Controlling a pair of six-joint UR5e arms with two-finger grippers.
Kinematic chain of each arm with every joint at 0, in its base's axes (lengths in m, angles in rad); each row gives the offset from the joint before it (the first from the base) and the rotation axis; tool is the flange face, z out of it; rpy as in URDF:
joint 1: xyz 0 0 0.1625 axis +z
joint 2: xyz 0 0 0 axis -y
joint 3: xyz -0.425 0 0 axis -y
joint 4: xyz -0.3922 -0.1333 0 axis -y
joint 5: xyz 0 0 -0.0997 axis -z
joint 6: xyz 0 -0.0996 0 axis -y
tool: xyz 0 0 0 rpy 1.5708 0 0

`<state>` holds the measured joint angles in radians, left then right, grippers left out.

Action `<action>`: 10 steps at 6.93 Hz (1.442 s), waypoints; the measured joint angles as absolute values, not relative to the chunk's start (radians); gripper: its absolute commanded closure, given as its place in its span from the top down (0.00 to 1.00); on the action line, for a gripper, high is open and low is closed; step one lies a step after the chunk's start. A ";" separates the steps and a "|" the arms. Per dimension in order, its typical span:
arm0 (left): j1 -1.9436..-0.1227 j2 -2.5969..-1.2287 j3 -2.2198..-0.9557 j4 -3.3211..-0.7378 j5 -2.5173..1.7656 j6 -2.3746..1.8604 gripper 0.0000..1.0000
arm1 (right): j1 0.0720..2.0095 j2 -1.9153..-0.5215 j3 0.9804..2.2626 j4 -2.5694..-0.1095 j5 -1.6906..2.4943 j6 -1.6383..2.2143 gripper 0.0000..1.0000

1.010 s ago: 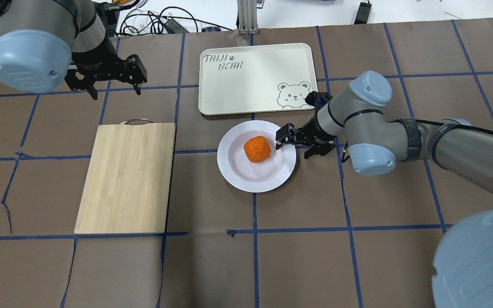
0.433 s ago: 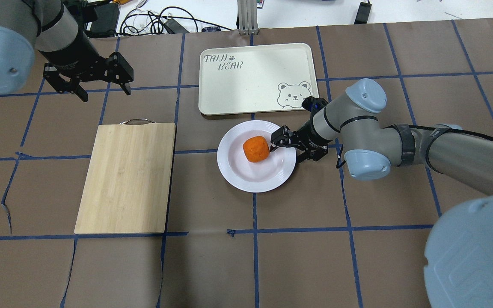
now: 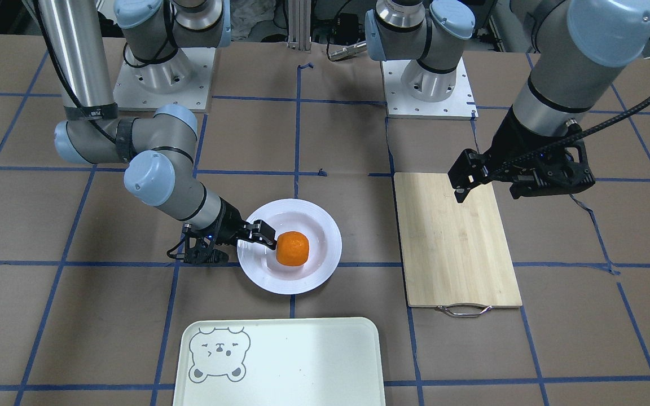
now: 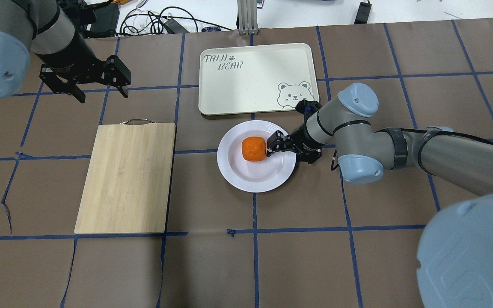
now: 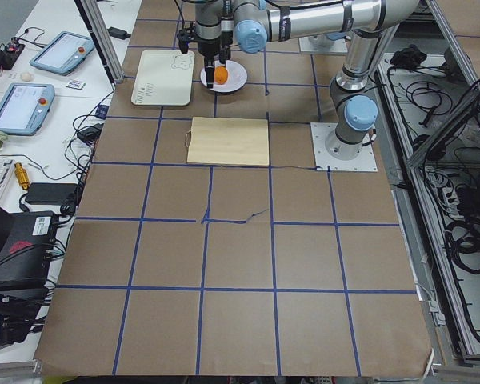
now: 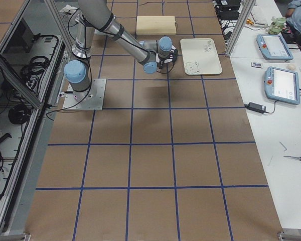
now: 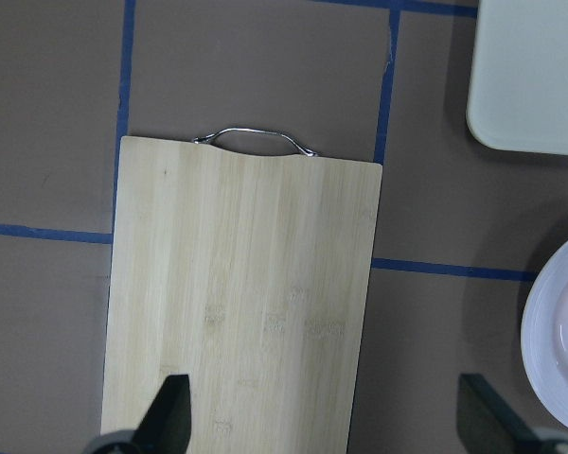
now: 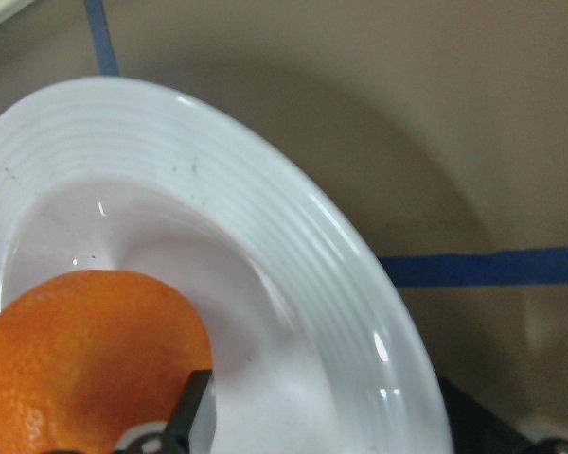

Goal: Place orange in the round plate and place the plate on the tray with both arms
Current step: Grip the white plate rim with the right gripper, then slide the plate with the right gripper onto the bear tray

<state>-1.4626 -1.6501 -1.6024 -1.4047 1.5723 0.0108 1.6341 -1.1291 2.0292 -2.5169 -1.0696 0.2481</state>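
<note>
The orange (image 4: 253, 148) (image 3: 292, 248) (image 8: 85, 359) lies in the well of the round white plate (image 4: 250, 177) (image 3: 313, 225), which rests flat on the table just in front of the tray (image 4: 255, 79) (image 3: 302, 361). My right gripper (image 4: 287, 152) (image 3: 237, 248) (image 8: 341, 421) is open and low, straddling the plate's right rim. One finger is inside the plate against the orange, the other outside the rim. My left gripper (image 4: 103, 95) (image 3: 488, 189) (image 7: 327, 416) hangs open and empty, high above the cutting board.
A wooden cutting board (image 4: 126, 177) (image 3: 455, 242) (image 7: 241, 303) with a metal handle lies left of the plate. Cables and a black box sit past the table's far edge (image 4: 161, 23). Brown paper with blue tape lines covers the table.
My right gripper slid left over the plate's rim until its inner finger reached the orange, which shifted slightly left. My left arm drew back to the left, away from the tray.
</note>
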 measured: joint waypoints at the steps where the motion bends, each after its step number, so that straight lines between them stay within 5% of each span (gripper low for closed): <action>1: -1.463 -1.645 -1.603 -1.405 1.572 0.011 1.00 | 1.636 -1.128 2.029 -2.522 -1.070 0.247 0.14; 3: -1.465 -1.634 -1.602 -1.406 1.571 0.011 1.00 | 1.636 -1.128 2.026 -2.524 -1.069 0.248 0.00; 6: -1.472 -1.585 -1.611 -1.408 1.560 0.011 1.00 | 1.633 -1.135 1.999 -2.519 -1.071 0.256 0.00; 10: -1.475 -1.547 -1.643 -1.430 1.562 0.015 1.00 | 1.622 -1.126 1.805 -2.423 -1.062 0.325 0.00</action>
